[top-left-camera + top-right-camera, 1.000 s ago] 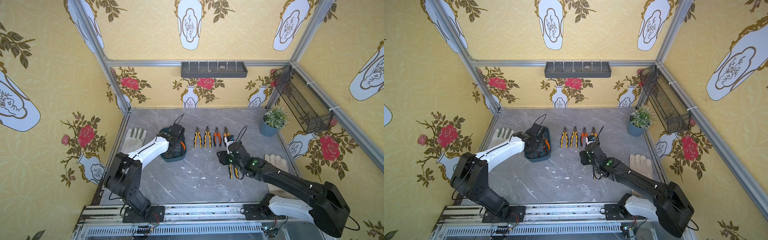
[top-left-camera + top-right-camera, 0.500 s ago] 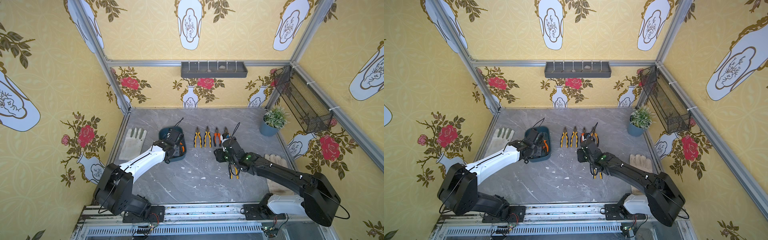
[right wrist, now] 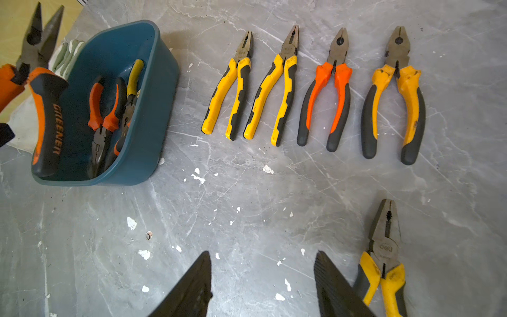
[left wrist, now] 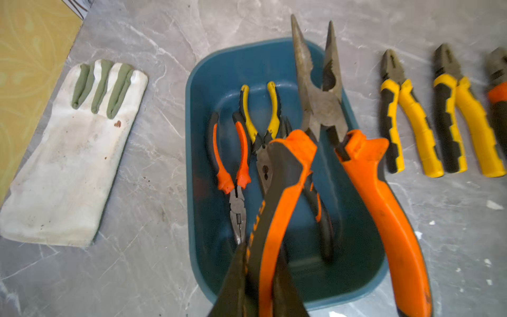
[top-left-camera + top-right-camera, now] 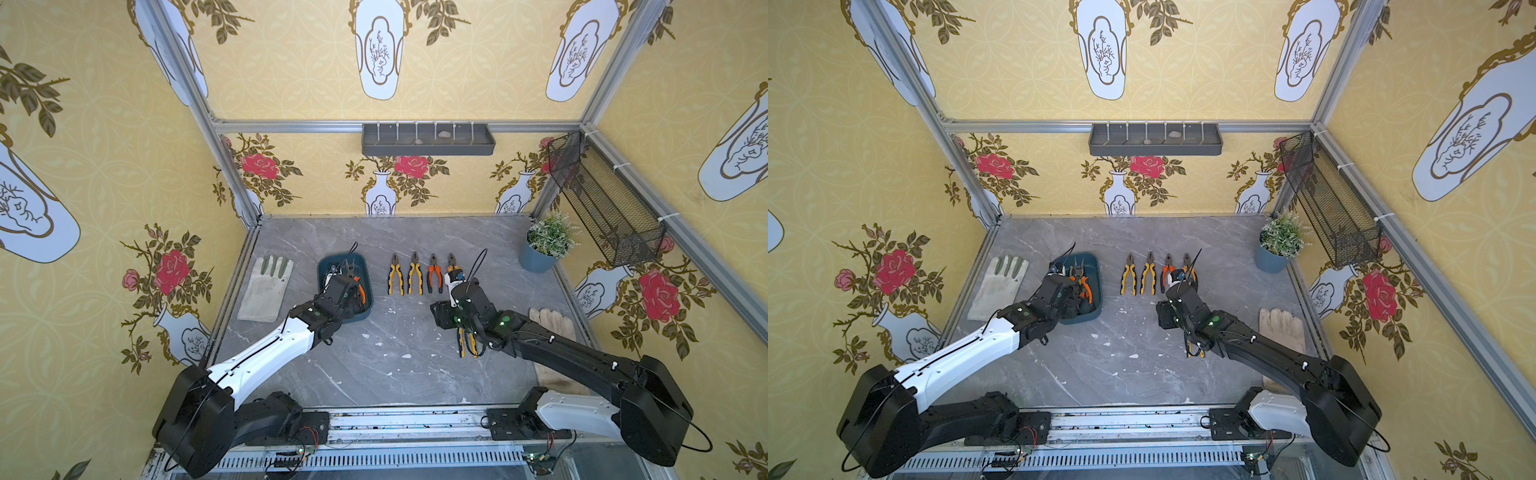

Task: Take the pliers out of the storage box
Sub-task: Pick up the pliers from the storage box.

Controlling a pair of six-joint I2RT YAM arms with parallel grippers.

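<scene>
Orange pliers (image 3: 46, 120) read GREENER; yellow pair (image 3: 384, 248) perhaps "deli".

Table (image 5: 374, 365) holds storage box (image 3: 159, 115), pliers (image 3: 338, 52), gloves (image 5: 266, 291), plant pot (image 5: 536, 261)

You're working in a robot test cell: aluminium framing (image 5: 291, 124) holds panels of rose-and-vase wallpaper (image 5: 104, 145) around a grey marble-look tabletop (image 5: 374, 365). The left arm (image 5: 266, 357) and right arm (image 5: 573, 361) are mounted on a rail (image 5: 415, 419) at its front edge. Pliers (image 5: 395, 274), a work glove (image 5: 266, 291) and a potted plant (image 5: 544, 249) lend a workshop look.
</scene>
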